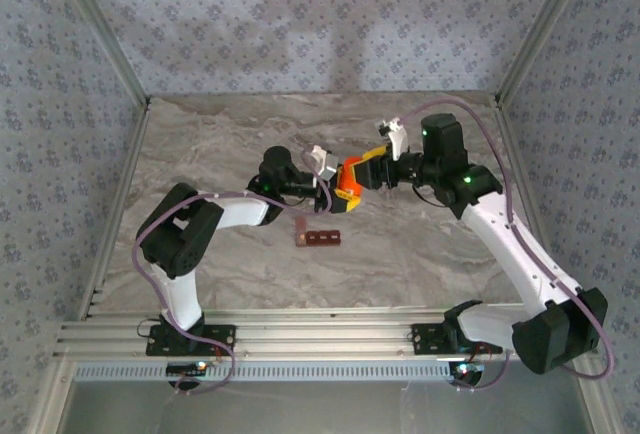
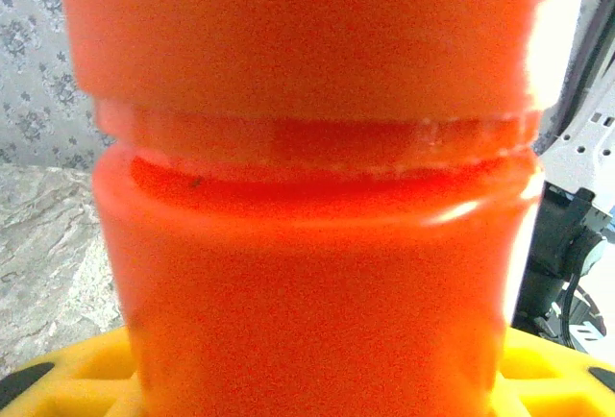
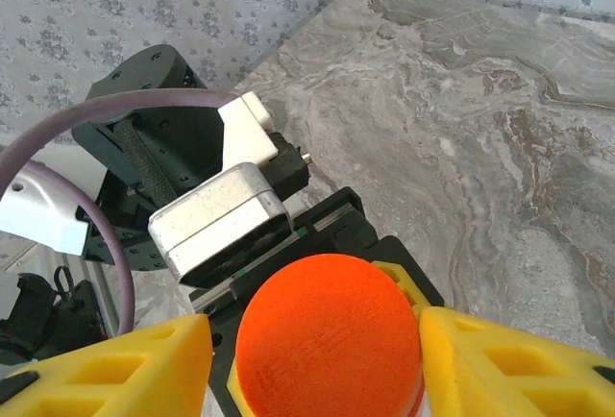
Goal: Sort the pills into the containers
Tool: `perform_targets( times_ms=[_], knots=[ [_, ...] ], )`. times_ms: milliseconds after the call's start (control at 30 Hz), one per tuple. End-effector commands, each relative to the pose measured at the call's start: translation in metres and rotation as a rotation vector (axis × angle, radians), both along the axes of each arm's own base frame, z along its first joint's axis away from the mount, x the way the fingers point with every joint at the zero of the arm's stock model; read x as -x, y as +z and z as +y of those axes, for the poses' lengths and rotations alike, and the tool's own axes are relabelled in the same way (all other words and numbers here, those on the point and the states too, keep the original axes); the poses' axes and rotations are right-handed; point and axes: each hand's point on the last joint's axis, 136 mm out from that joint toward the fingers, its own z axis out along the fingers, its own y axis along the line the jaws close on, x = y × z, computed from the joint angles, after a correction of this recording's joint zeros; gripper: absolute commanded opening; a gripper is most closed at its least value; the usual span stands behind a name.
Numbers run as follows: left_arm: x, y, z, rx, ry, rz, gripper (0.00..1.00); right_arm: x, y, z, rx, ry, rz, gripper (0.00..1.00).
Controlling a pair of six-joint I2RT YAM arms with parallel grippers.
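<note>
An orange pill bottle [image 1: 349, 184] hangs above the table's middle, held between the two arms. My left gripper [image 1: 336, 192] is shut on the bottle's body [image 2: 317, 273], and its yellow fingers [image 2: 553, 374] show at either side below. My right gripper [image 3: 317, 340] straddles the bottle's round orange cap [image 3: 327, 335]. Its right finger [image 3: 500, 359] touches the cap, while a narrow gap remains at the other finger. The containers [image 1: 318, 238], a dark red-brown strip of joined cells, lie on the marble table [image 1: 420, 254] in front of the bottle. The pills are hidden.
The left arm's wrist housing [image 3: 221, 215] and its purple cable [image 3: 106, 114] sit close behind the cap. Patterned walls [image 1: 300, 14] enclose the table on three sides. An aluminium rail [image 1: 320, 339] runs along the near edge.
</note>
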Motion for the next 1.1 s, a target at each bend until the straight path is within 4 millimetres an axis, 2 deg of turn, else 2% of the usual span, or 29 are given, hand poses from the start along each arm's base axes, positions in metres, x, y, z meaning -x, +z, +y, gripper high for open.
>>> perform_targets(
  times_ms=[0,233,500,533,667,900,1067],
  knots=[
    [-0.001,0.027,0.001,0.049,0.014,-0.061,0.0,0.021,-0.003,0.004,-0.014,0.037,0.053,0.6],
    [0.001,0.027,0.002,0.048,0.011,-0.062,0.0,0.009,-0.003,-0.004,0.013,-0.03,0.031,0.69],
    [0.002,0.028,0.002,0.049,0.009,-0.063,0.0,-0.016,0.004,-0.012,0.031,-0.124,0.001,0.75],
    [0.002,0.027,0.002,0.049,0.009,-0.062,0.0,-0.02,0.01,-0.012,0.029,-0.128,-0.01,0.75],
    [0.002,0.028,0.003,0.052,0.008,-0.063,0.0,-0.026,0.008,-0.007,0.069,-0.121,-0.008,0.72],
    [0.002,0.029,0.003,0.052,0.008,-0.065,0.0,-0.019,-0.004,0.007,0.122,-0.059,-0.001,0.66],
    [0.002,0.028,0.003,0.051,0.009,-0.063,0.0,-0.017,-0.012,0.01,0.142,-0.05,0.009,0.57]
  ],
)
